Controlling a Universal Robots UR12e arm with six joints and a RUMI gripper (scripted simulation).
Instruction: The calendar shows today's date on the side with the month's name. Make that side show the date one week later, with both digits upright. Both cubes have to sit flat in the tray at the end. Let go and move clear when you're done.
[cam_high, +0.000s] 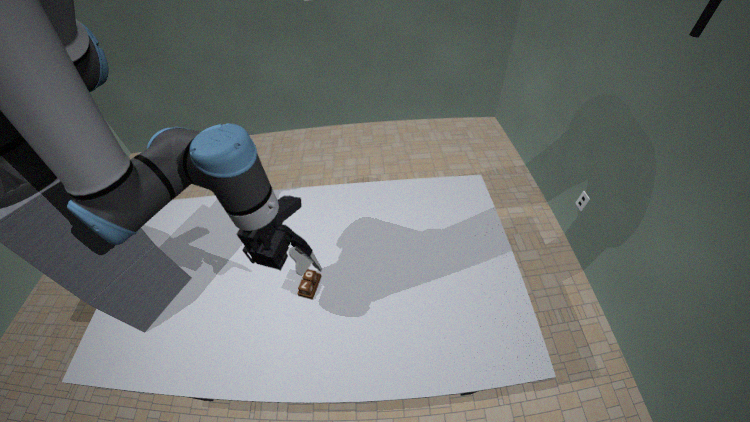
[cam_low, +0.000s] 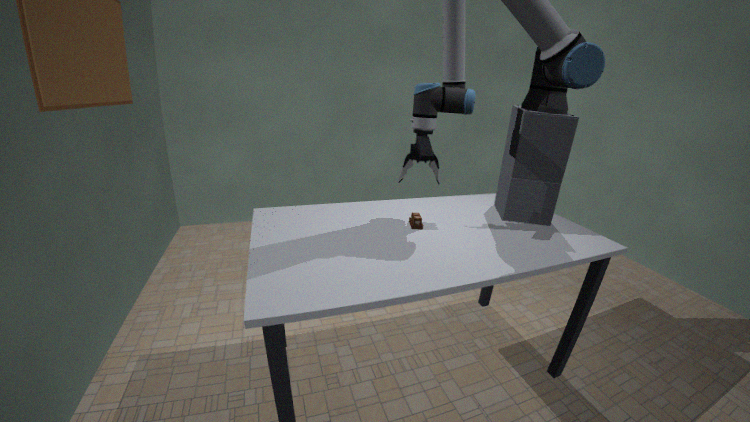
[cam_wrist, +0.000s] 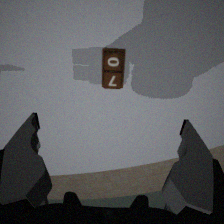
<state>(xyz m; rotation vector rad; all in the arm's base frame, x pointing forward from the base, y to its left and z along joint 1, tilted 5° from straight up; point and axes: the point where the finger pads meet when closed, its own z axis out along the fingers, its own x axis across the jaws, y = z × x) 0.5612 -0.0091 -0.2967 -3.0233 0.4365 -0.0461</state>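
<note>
A small brown calendar tray (cam_high: 308, 283) (cam_low: 411, 224) (cam_wrist: 113, 68) with two cubes stands on the white table top (cam_high: 419, 314) (cam_low: 340, 262) (cam_wrist: 60, 110). In the wrist view the upper faces of the cubes show a white 0 (cam_wrist: 114, 61) and a white 7 (cam_wrist: 113, 80), one above the other. My gripper (cam_high: 303, 255) (cam_low: 419, 174) (cam_wrist: 110, 117) is open and empty. It hangs high above the table, almost over the calendar. The side with the month's name is too small to read.
The grey robot pedestal (cam_low: 534, 167) (cam_high: 104, 262) stands on the table's back corner. The table's edges drop to a tiled floor (cam_low: 393, 367). An orange board (cam_low: 73, 52) hangs on the wall at the left.
</note>
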